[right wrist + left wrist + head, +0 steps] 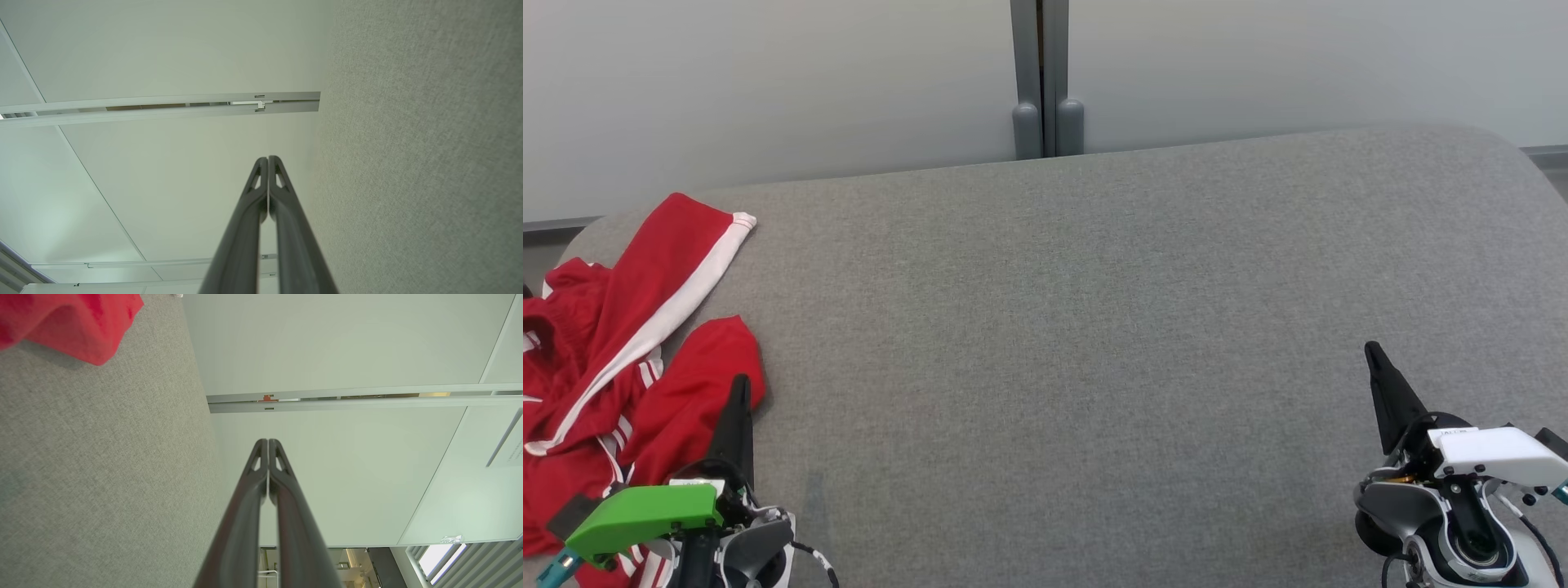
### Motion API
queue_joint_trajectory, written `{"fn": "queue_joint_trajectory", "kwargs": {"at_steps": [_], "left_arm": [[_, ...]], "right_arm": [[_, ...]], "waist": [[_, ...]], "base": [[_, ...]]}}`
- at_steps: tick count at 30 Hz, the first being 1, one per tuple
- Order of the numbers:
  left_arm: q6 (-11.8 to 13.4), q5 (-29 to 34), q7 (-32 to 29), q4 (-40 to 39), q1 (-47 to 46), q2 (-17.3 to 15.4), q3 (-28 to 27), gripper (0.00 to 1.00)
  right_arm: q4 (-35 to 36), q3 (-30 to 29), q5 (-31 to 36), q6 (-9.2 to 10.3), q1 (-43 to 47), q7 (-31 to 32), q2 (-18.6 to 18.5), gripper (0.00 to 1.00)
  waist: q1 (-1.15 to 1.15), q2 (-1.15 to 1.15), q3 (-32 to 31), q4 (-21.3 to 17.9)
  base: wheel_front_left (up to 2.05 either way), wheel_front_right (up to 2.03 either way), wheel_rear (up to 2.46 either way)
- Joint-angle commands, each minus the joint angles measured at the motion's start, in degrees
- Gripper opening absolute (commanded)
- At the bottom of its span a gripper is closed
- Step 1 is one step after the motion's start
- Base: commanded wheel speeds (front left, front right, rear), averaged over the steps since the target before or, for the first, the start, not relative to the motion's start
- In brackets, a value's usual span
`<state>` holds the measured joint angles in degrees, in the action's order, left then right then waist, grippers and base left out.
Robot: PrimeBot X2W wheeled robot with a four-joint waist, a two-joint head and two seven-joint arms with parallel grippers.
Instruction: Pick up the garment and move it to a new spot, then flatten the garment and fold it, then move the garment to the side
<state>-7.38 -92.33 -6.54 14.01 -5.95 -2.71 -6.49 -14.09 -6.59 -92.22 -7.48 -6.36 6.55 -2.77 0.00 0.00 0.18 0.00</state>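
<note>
I count one garment (613, 343), red with white stripes, bunched just beside my left gripper (740, 382) on its outer side. Two grippers total, that one plus the right gripper (1372, 348), each with two dark fingers (245, 506), so four fingers. One gray padded table (1094, 327) under both hands; beyond the fingertips, two pale wall panels, a left panel (768, 82) and a right panel (1298, 65), two gray posts (1041, 65) between them, two rounded feet (1027, 131) at their base.
</note>
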Motion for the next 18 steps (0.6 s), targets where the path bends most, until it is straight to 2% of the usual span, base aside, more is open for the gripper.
{"fn": "queue_joint_trajectory", "kwargs": {"at_steps": [1,18], "left_arm": [[-0.32,-0.11,-0.1,-0.08,-0.71,-0.47,-0.1,0.0],[-0.32,-0.11,-0.1,-0.08,-0.71,-0.48,-0.1,0.0]], "right_arm": [[0.29,0.03,-0.39,-0.03,0.54,0.05,-0.13,0.0],[0.29,0.03,-0.39,-0.03,0.54,0.05,-0.13,0.0]], "waist": [[0.0,0.0,0.0,0.0],[0.0,0.0,0.0,0.0]], "base": [[0.0,0.0,0.0],[0.0,0.0,0.0]]}}
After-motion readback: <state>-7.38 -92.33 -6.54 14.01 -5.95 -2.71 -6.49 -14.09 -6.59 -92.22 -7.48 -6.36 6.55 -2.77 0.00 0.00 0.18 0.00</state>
